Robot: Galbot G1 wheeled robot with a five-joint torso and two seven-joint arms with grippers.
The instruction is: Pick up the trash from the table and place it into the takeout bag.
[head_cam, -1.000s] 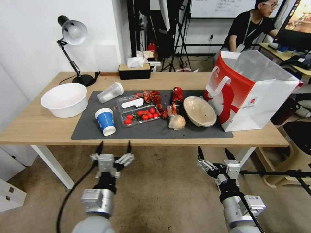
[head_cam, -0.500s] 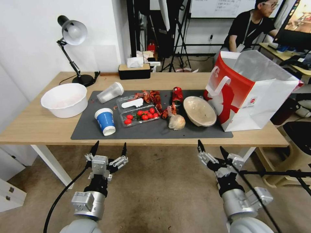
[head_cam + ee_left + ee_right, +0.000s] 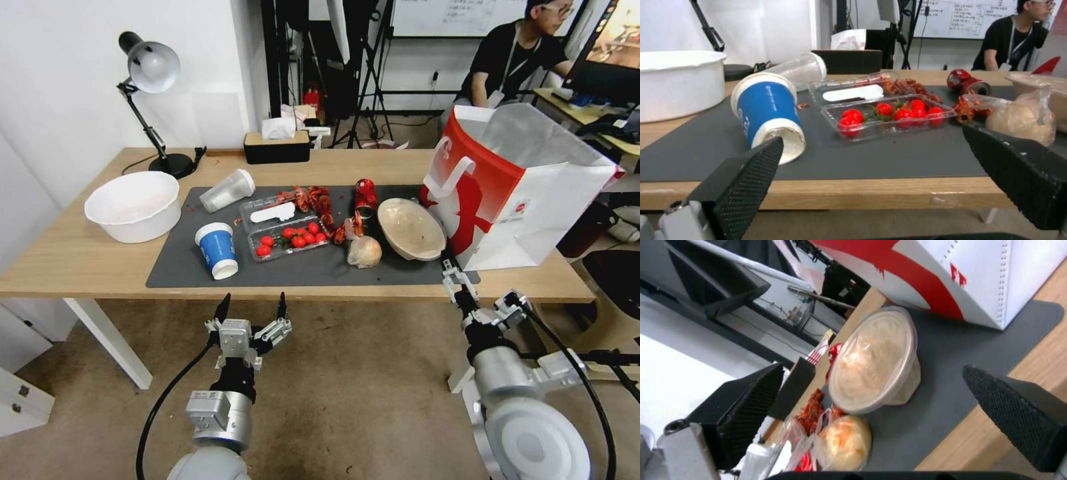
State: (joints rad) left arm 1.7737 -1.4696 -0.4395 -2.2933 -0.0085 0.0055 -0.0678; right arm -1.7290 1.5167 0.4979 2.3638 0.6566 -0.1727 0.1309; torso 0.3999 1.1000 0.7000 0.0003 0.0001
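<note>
Right gripper at near table edge, fingers spread wide, empty. Beige shallow bowl just ahead of it on dark grey mat, tilted, touching white-and-red paper takeout bag. Likely light, thin-walled, flexes under squeeze (pinch rim, not body). Round bread roll in clear plastic bag beside bowl: soft, grab anywhere. Left gripper in front of table edge, wide open, empty, facing blue-and-white paper cup.

I log both arms: silver-grey cylindrical wrist housings | left hand: pale metal linkage body, slim black fingers with dimpled grip pads, screw at base | right hand: same build | black cable looped along each forearm.
</note>
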